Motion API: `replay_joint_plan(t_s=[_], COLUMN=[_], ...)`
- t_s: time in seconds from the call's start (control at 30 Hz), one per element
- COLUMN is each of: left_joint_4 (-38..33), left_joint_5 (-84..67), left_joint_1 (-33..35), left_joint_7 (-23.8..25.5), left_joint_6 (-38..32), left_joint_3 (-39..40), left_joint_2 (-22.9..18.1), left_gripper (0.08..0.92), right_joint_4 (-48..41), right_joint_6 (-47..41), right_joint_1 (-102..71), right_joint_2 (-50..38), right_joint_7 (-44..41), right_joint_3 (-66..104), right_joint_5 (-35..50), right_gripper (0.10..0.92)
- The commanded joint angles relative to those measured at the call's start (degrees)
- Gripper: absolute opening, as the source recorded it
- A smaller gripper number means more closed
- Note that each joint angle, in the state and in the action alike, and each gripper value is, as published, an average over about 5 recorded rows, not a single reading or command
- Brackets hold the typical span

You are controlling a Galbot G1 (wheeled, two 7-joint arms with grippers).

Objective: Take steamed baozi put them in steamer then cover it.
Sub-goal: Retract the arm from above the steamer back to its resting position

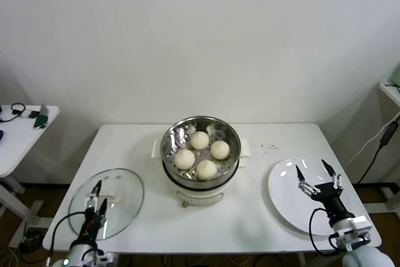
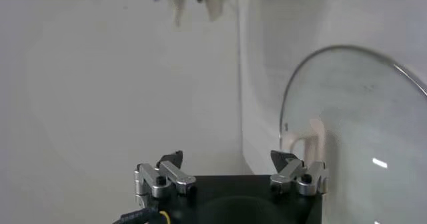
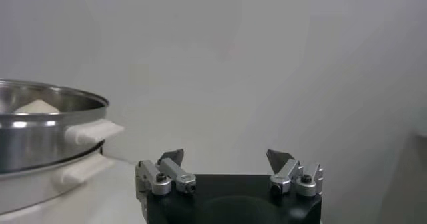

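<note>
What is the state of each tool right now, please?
Left tool: open, holding nothing, over the glass cover.
Right tool: open, holding nothing, above the white plate.

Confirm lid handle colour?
Cream-white bar on the clear glass lid; handle shows best in the left wrist view.

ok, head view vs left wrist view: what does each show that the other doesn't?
Head only: four steamed baozi sitting in the steamer, the empty white plate, and the right gripper open above that plate.

Left wrist only: a close look at the cover's cream handle, just beyond the jaws.

Both: the glass cover lying on the table, off the steamer, and the left gripper, jaws open, beside it.
</note>
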Motion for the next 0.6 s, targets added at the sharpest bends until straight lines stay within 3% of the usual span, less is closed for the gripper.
replay_joint_plan(t_s=[0.03,0.33,0.6], left_joint_4=[12.1,16.8,17.1], left_joint_5=[6.5,4.4,2.2], left_joint_1=[-5.7,-10.4,-12.7], left_joint_7=[-2.6,-6.0,-6.1], left_joint_6=[-1.1,-2.0,-1.9], left_joint_3=[-0.7,-0.8,-0.3], left_joint_2=[-0.2,0.1,1.1], left_gripper=[0.823,0.823,0.823], right_joint_4=[-0.1,-0.3,-0.8], right_joint_6=[0.1,0.4,1.1], right_joint_1=[-1.4,-1.8,-2.4], right_joint_2=[1.0,1.3,1.9], right_joint_7=[-0.2,-0.4,-1.0], right_joint_3=[1.5,2.5,3.9], right_joint_5=[-1.3,-2.5,-3.3], right_gripper=[0.823,0.823,0.823])
